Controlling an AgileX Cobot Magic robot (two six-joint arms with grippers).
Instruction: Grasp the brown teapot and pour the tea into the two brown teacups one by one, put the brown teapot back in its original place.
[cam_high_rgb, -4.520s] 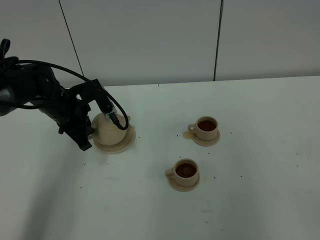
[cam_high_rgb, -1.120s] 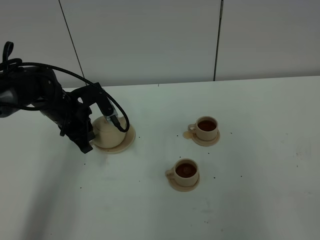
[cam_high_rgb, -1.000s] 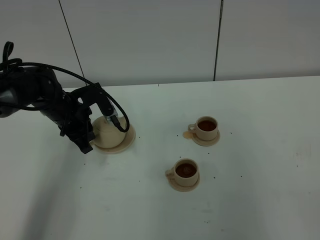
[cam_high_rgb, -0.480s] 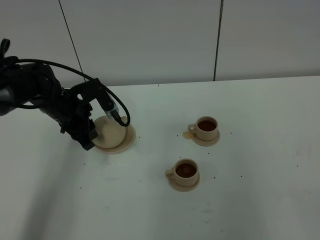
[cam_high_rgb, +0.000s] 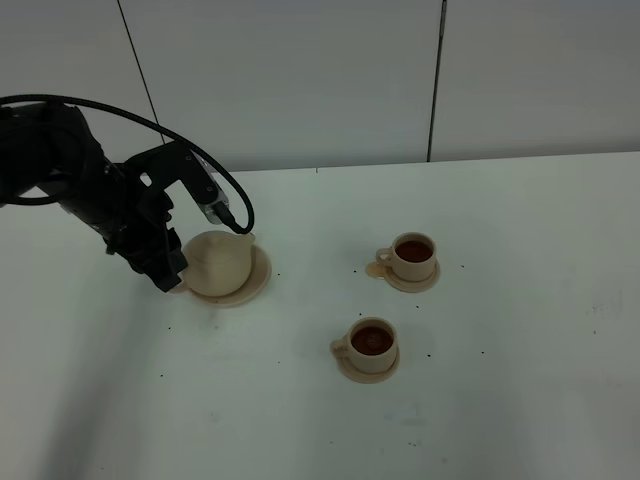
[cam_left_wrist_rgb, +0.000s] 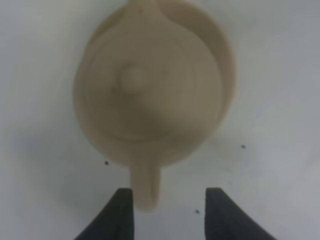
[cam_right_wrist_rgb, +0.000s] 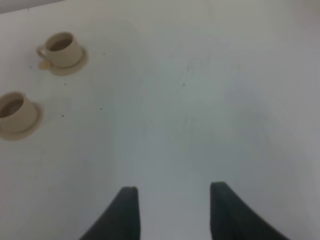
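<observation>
**Brown teapot** (cam_high_rgb: 219, 262): squat, round, glazed ceramic with knobbed lid. Stands upright on its wide saucer (cam_high_rgb: 258, 281) at the left of the white counter (cam_high_rgb: 500, 400), spout to the far right, loop handle (cam_left_wrist_rgb: 145, 186) toward the left arm. Judged rigid, brittle and slick; weight moderate, uncertain since the remaining tea cannot be seen. The lid sits loose by the look of it and could slide if the pot tips far. Best hold: across the loop handle, the only narrow part; the body looks too broad and smooth.

**Left gripper** (cam_left_wrist_rgb: 166, 212): fingers apart, empty, just clear of the handle end, which lies nearer one finger than the other. Nothing is gripped.

**Two brown teacups**: far cup (cam_high_rgb: 414, 255) and near cup (cam_high_rgb: 373, 343), each on a small saucer, right of centre, well apart from the pot. Both show dark tea. Small, light, easily knocked. A tan spot lies beside the far cup's saucer.

**Right gripper** (cam_right_wrist_rgb: 171, 210): fingers apart, empty, over bare counter.

Status, judged: both cups filled, pot back on its saucer.
</observation>
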